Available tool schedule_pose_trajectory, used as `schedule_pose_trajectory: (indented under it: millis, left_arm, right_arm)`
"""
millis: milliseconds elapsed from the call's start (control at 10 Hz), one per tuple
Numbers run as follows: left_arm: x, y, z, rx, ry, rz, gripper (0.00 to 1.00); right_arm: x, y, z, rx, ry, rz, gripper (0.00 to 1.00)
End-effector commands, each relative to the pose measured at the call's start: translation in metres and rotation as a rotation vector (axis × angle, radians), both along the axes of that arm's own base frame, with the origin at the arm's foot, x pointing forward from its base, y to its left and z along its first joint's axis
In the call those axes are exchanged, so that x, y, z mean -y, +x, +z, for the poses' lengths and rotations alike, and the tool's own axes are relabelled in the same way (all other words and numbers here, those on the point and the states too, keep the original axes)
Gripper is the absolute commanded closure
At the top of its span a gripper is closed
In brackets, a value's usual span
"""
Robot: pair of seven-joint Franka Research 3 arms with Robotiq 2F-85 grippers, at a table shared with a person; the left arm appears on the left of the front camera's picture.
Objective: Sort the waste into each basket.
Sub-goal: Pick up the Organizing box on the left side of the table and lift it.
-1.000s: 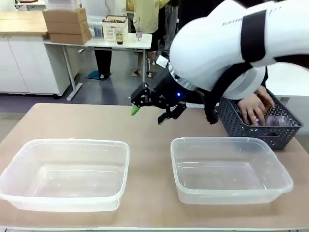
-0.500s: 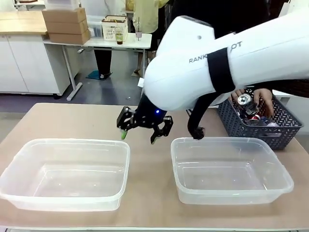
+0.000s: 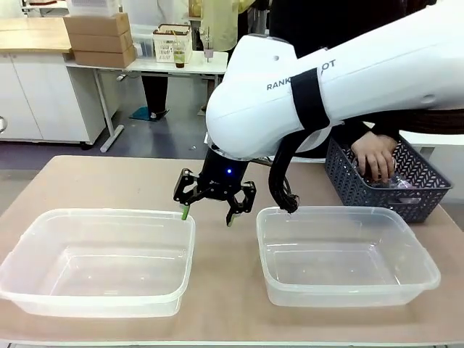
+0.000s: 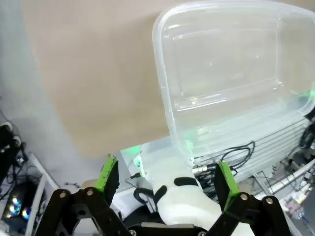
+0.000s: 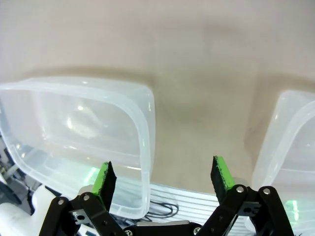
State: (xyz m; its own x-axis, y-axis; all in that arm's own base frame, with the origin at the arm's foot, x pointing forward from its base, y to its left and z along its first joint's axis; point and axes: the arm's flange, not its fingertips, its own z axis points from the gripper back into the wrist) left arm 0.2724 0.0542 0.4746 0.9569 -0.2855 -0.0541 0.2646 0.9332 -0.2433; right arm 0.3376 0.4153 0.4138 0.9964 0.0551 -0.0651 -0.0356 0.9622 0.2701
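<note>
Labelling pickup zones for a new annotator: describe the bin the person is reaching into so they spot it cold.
Start at the tan table; at its far right corner, just behind the right clear tub, sits a dark basket with a person's hand in it. Unlike that tub, see-through and smooth-walled, it is blue-grey with lattice walls.

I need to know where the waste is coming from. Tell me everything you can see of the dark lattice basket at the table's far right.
The dark blue-grey basket looks like plastic, rectangular, with open lattice walls and a plain rim. It stands upright on the table at its far right, behind the right clear tub; whether the two touch is unclear. A person's hand reaches down into it, over pale see-through items too hidden to name.
</note>
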Motion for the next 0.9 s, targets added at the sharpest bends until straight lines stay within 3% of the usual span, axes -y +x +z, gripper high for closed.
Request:
schedule_pose_trajectory:
  millis: [0,100,300,400,800]
  left_arm:
    - [-0.003,-0.003,0.002,0.005,-0.001,0.006,0.00]
    - [0.009,0.007,-0.007,-0.048,-0.011,-0.048,0.00]
    - [0.015,0.014,-0.035,-0.058,-0.052,-0.043,0.00]
    - [0.015,0.018,-0.051,-0.026,0.011,-0.012,0.00]
    - [0.023,0.019,-0.105,-0.040,0.053,-0.010,0.00]
  right_arm:
    - [-0.023,-0.004,-0.003,-0.084,-0.115,0.064,0.00]
    - [-0.040,-0.009,-0.009,-0.164,-0.181,0.066,0.00]
    - [-0.055,-0.017,-0.012,-0.177,-0.183,0.075,0.00]
    - [-0.058,-0.016,-0.012,-0.188,-0.165,0.119,0.00]
    - [-0.071,-0.001,-0.036,-0.247,-0.209,0.109,0.00]
